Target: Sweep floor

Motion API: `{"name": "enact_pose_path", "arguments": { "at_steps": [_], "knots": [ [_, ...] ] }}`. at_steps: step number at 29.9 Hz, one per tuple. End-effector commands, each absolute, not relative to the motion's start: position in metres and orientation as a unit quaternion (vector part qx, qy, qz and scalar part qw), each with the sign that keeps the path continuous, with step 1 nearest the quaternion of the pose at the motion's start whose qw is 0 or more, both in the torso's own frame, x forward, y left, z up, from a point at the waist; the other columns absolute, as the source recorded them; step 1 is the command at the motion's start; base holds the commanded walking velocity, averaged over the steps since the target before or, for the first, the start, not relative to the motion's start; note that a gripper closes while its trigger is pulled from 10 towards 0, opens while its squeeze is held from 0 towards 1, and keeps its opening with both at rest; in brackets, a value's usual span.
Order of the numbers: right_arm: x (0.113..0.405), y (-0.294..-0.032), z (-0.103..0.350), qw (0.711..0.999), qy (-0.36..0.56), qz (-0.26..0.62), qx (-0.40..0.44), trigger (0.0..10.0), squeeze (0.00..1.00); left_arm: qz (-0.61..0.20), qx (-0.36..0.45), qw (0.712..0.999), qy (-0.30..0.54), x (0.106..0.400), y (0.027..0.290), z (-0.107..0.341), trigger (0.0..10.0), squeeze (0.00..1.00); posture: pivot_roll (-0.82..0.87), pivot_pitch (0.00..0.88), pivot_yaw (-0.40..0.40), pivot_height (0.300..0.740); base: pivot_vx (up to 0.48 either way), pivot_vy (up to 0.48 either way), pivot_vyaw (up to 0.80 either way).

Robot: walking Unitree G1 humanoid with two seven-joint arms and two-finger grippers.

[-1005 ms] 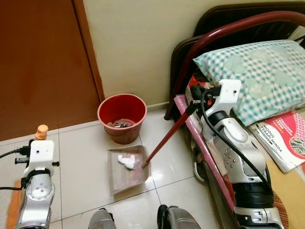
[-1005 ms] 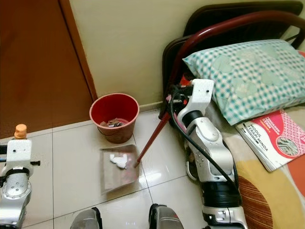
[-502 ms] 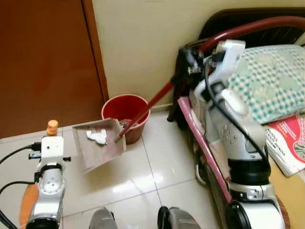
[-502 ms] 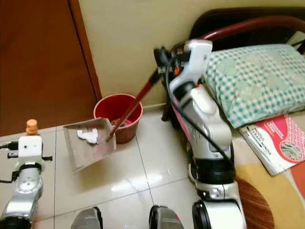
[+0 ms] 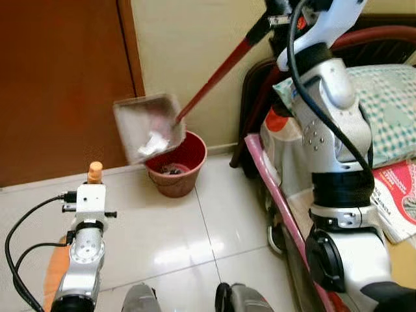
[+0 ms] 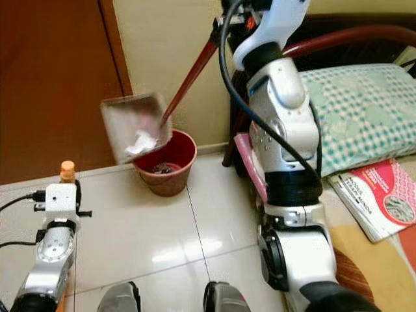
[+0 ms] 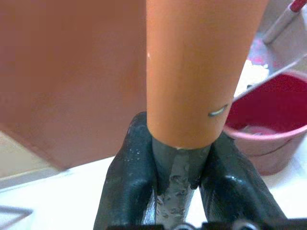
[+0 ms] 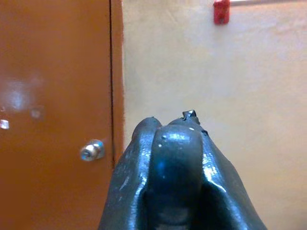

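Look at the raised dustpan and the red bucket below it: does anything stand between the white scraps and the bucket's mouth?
Nothing visible does. The dustpan is tilted above the red bucket, with the white scraps at its lower edge, right over the bucket's open mouth. The gap beneath is open air.

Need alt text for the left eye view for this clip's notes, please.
The right claw holds a red-handled dustpan tilted over a red bucket by the wall, white scraps sliding toward its lower edge. The left claw grips an orange handle low above the tiled floor.
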State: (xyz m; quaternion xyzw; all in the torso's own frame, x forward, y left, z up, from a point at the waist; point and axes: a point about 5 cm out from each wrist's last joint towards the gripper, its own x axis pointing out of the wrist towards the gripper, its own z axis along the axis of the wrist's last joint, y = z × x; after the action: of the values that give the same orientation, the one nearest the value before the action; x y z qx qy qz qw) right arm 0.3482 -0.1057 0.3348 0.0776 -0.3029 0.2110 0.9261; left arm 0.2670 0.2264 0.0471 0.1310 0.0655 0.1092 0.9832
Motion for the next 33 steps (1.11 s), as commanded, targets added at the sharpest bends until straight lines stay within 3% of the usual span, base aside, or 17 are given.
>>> {"name": "enact_pose_path", "arguments": {
  "at_steps": [1, 5, 14, 21, 27, 33],
  "knots": [
    [0.346, -0.106, 0.347, 0.917, -0.335, 0.207, 0.061, 10.0, 0.0, 0.06, 0.074, 0.995, 0.027, 0.274, 0.203, 0.058, 10.0, 0.0, 0.01, 0.075, -0.07, 0.74, 0.0, 0.0, 0.0],
    [0.344, -0.093, 0.332, 0.913, -0.347, 0.215, -0.007, 10.0, 0.0, 0.023, 0.08, 0.996, 0.011, 0.278, 0.189, 0.064, 10.0, 0.0, 0.02, 0.077, -0.067, 0.74, 0.0, 0.0, 0.0],
    [0.341, -0.072, 0.293, 0.911, -0.343, 0.219, -0.072, 10.0, 0.0, 0.017, 0.076, 0.997, 0.016, 0.275, 0.188, 0.062, 10.0, 0.0, 0.03, 0.081, -0.068, 0.74, 0.0, 0.0, 0.0],
    [0.335, -0.057, 0.292, 0.898, -0.368, 0.224, -0.088, 10.0, 0.0, 0.013, 0.075, 0.997, 0.016, 0.274, 0.189, 0.064, 10.0, 0.0, 0.03, 0.08, -0.068, 0.74, 0.0, 0.0, 0.0],
    [0.315, -0.03, 0.284, 0.859, -0.412, 0.275, -0.129, 10.0, 0.0, 0.001, 0.054, 0.998, -0.018, 0.278, 0.179, 0.078, 10.0, 0.0, 0.03, 0.079, -0.077, 0.74, 0.0, 0.0, 0.0],
    [0.306, -0.026, 0.274, 0.84, -0.43, 0.288, -0.161, 10.0, 0.0, -0.011, 0.049, 0.997, -0.067, 0.284, 0.171, 0.1, 10.0, 0.0, 0.04, 0.081, -0.084, 0.74, 0.0, 0.0, 0.0]
  ]
}}
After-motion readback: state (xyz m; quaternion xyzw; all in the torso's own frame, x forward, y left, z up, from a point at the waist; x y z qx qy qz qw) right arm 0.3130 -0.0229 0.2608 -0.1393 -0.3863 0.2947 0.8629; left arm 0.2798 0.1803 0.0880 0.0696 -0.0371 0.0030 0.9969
